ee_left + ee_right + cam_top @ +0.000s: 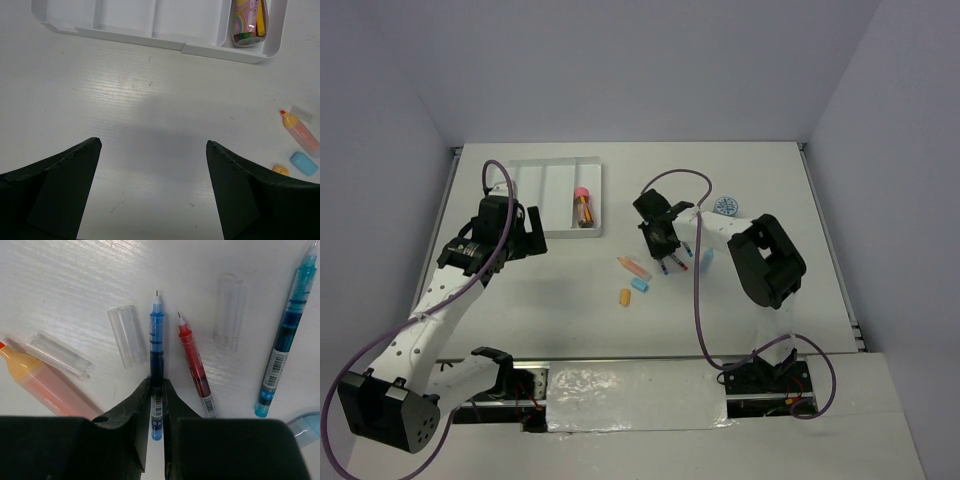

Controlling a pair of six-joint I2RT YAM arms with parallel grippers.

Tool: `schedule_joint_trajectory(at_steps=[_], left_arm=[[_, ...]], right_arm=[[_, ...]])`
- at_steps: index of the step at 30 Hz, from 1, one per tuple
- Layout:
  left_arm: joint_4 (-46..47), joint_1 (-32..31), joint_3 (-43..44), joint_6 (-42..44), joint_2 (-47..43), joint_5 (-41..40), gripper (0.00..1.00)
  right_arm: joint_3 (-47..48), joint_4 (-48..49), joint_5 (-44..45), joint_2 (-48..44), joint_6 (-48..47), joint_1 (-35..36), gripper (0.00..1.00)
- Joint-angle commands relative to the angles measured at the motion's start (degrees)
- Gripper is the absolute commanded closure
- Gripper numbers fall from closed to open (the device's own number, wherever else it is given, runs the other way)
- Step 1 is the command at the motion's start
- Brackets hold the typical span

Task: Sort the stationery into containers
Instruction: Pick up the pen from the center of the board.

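The right hand pinches the blue pen, which lies on the surface beside the red pen. The blue pen's rear end is visible between the fingers. The left hand is spread wide near the tray, whose far part is cut off.

a white table with faint scuff marks stands inside 3 plain pale grey walls; a shiny silver strip lies along its near edge.

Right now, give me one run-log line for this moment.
right fingers: shut on blue pen | left fingers: open, empty | tray: pink-capped piece in end compartment
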Motion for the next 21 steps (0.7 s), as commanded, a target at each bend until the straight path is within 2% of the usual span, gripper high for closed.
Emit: schedule_joint_trajectory(at_steps=[1,2,3,9,11,12,13,16,18,20,21], left_arm=[[1.40,0.27,0.78,0.76,-0.56,0.16,0.01],[1.66,0.27,0.78,0.76,-0.47,0.43,0.01],[1.75,0.35,0.87,0.76,-0.47,1.12,0.01],[3.23,0.44,2.19,-5.56,1.90,8.51,0.01],[4.90,0.09,1.58,-10.74,2.52,9.92,0.01],[5.78,-0.87,1.58,-15.02,3.13,8.96,0.01],[6.31,-2.44,1.84,-16.72,3.57,5.04,0.01],[7.81,-16.46,5.95,-22.44,8.30,-5.50,0.01],[5.89,-22.11,12.25,-25.50,16.09,-8.26,0.01],[4.57,-24.42,16.85,-27.01,22.09,-9.41,0.01],[4.12,-25.39,21.22,-28.24,28.12,-9.42,0.01]], right_arm=[[-0.34,1.57,-0.81,-3.63,0.68,0.43,0.88],[0.01,1.04,-0.45,-4.34,0.59,0.34,0.97],[0.62,0.78,0.25,-5.13,0.50,0.25,1.00],[0.64,-0.28,-1.41,-14.70,0.24,-1.06,1.00],[-1.38,0.07,-2.90,-21.02,0.24,-2.03,1.00],[-2.35,0.42,-6.57,-25.48,0.07,-2.64,1.00],[-3.49,1.55,-8.60,-27.61,-0.11,-4.30,1.00],[-9.02,1.75,-15.03,-35.18,-0.81,-8.51,1.00],[-10.61,0.00,-15.04,-40.34,-0.99,-10.98,1.00],[-13.24,-0.89,-14.69,-45.79,-1.34,-14.05,1.00],[-14.04,-1.42,-14.08,-47.65,-1.25,-14.68,1.00]])
